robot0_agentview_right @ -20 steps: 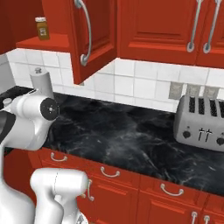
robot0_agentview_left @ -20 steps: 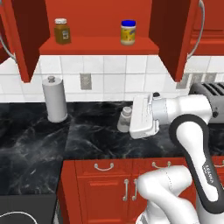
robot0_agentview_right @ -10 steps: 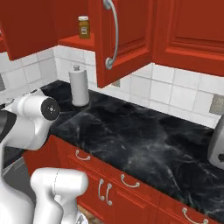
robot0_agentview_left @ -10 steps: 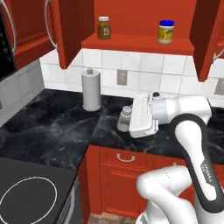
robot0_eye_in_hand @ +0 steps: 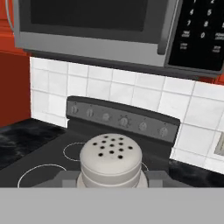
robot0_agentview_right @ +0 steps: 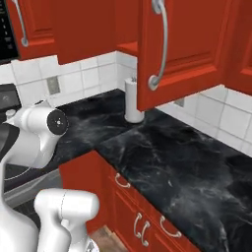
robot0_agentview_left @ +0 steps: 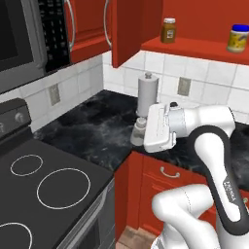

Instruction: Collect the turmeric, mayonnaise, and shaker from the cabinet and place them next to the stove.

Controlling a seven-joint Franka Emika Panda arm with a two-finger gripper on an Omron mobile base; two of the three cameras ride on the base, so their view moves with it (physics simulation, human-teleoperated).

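Observation:
A pale grey-white shaker (robot0_agentview_left: 140, 127) hangs above the black counter, with my gripper (robot0_agentview_left: 141, 134) shut on it. Seen from the hand, the shaker (robot0_eye_in_hand: 110, 158) shows its holed round top between the fingertips (robot0_eye_in_hand: 65, 180), and it faces the stove (robot0_eye_in_hand: 122, 119) with its row of grey knobs. The stove (robot0_agentview_left: 53, 189) with white ring burners lies at the lower left. On the red cabinet shelf (robot0_agentview_left: 199, 47) stand the turmeric (robot0_agentview_left: 168, 30) and, further right, the blue-lidded mayonnaise (robot0_agentview_left: 238, 38). The cabinet door (robot0_agentview_right: 182, 49) stands open.
A white paper-towel roll (robot0_agentview_left: 147, 93) stands on the counter by the wall, just behind the gripper. A black microwave (robot0_agentview_left: 29, 39) hangs above the stove. Black marble counter (robot0_agentview_right: 162, 152) runs right over red drawers (robot0_agentview_left: 165, 175).
The whole picture has shifted: the base has turned left, bringing the stove and microwave into view. The shaker stays in the shut gripper, held the same way.

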